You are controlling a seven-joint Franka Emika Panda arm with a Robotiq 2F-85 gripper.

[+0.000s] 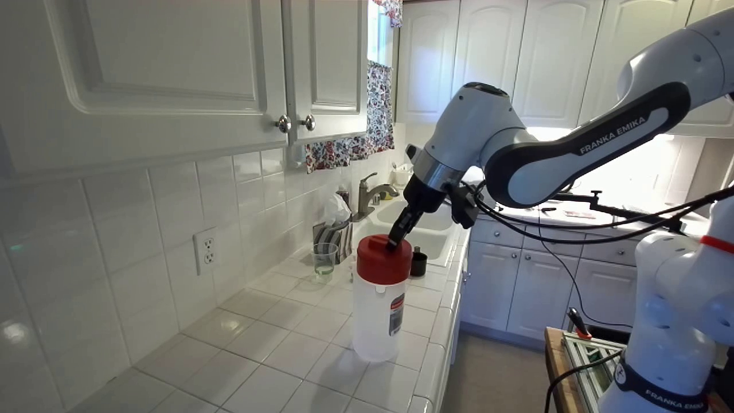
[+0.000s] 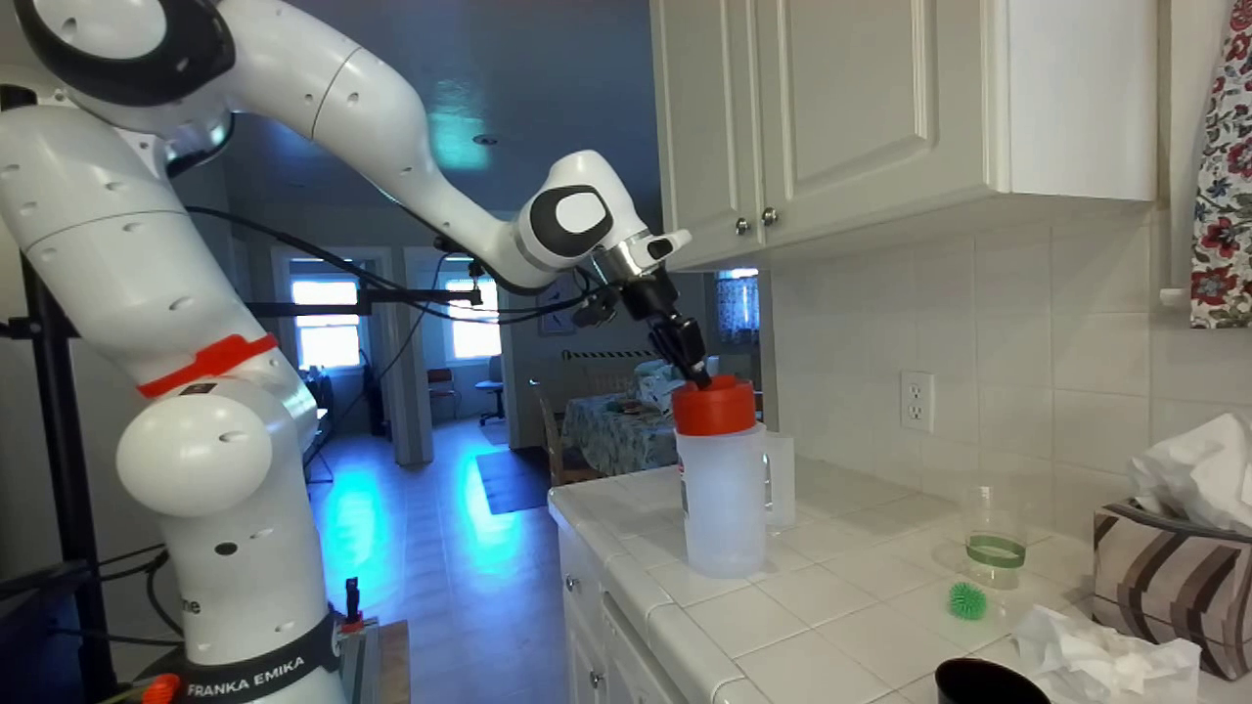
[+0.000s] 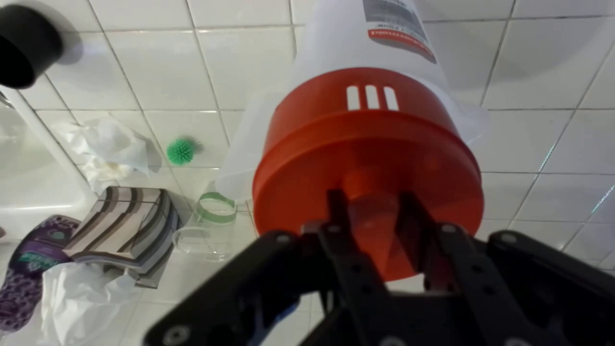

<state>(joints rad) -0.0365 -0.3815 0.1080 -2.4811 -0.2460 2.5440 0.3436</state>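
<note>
Gripper (image 3: 372, 211) is nearest the wrist camera, coming in from the bottom of that view, fingers (image 3: 355, 276) partly spread with the raised ridge (image 3: 377, 240) of the red lid (image 3: 367, 137) between them. Ridge looks about as wide as the gap, but fingertips are blurred; can't say if they clamp it or only straddle it.

Arm (image 1: 533, 172) stretches out over the counter (image 1: 229, 367), forearm sloping down, then bends at the wrist. Gripper leans, pointing down at a slant, not straight down; tips at the top of the lid in both exterior views.

Lid sits on a white pitcher (image 2: 726, 504), upright on the counter close to the front edge, label (image 1: 397, 314) on the front-edge side.

Around it: clear cup (image 2: 996, 552) with green band, near the wall; green spiky ball (image 2: 967, 600) just beside the cup; tissue box (image 2: 1174, 587) by the wall; crumpled tissue (image 2: 1105, 655) in front of the box; black cup (image 1: 418, 265) near the sink (image 1: 436, 241). Purple bottle (image 3: 33, 269) next to the tissue box in the wrist view.
</note>
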